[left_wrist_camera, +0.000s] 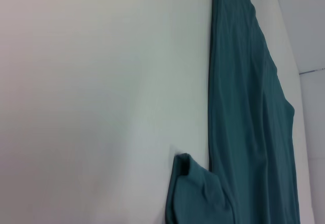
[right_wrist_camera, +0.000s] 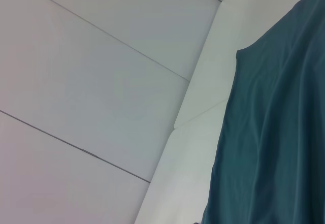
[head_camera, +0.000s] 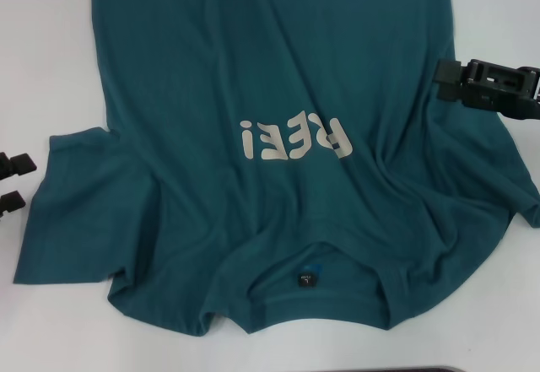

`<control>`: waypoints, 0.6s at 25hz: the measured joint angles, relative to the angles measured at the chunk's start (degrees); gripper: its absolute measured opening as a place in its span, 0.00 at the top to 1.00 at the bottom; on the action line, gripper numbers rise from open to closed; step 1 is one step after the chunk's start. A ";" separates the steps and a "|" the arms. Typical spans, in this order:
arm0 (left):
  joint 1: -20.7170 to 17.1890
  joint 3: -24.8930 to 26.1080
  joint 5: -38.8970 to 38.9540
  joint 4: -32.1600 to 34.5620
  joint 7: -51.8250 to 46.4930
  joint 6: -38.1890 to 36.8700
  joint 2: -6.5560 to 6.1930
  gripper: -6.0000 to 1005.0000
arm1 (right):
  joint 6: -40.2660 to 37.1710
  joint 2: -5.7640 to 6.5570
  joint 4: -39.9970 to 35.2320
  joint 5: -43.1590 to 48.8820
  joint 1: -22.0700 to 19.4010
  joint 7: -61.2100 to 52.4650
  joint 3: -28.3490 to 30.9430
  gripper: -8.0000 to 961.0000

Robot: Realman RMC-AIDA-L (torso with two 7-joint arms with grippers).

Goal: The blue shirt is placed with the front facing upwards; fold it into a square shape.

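Shirt [head_camera: 278,161] lay flat, front up, collar near, on the white surface [head_camera: 51,43]; unfolded, all folds left. Left end effector [head_camera: 13,182] sat left of sleeve, apparently open; right end effector [head_camera: 489,85] over right edge, state untellable.

The right end effector [head_camera: 447,82] is matte black moulded plastic, blocky and ribbed, with angular recesses. The left end effector [head_camera: 15,180] shows as two short, square-tipped black prongs.
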State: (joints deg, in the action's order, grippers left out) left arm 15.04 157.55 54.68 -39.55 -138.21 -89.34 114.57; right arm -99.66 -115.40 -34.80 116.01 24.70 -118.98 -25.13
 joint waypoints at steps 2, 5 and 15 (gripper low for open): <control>-0.01 -0.32 -0.05 0.00 0.36 -0.04 0.00 0.19 | 0.00 0.00 0.00 0.00 -0.01 0.04 0.00 0.02; 0.00 -0.65 -0.23 0.19 0.89 0.01 0.06 0.19 | 0.00 0.00 0.00 0.00 -0.01 0.06 0.00 0.02; 0.46 -0.69 -1.44 0.34 1.22 0.69 0.11 0.21 | -0.31 0.00 0.00 0.00 -0.01 0.08 0.00 0.02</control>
State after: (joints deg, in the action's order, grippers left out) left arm 15.51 156.87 53.24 -39.22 -136.99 -88.65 114.68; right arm -99.97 -115.40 -34.80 116.01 24.70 -118.90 -25.13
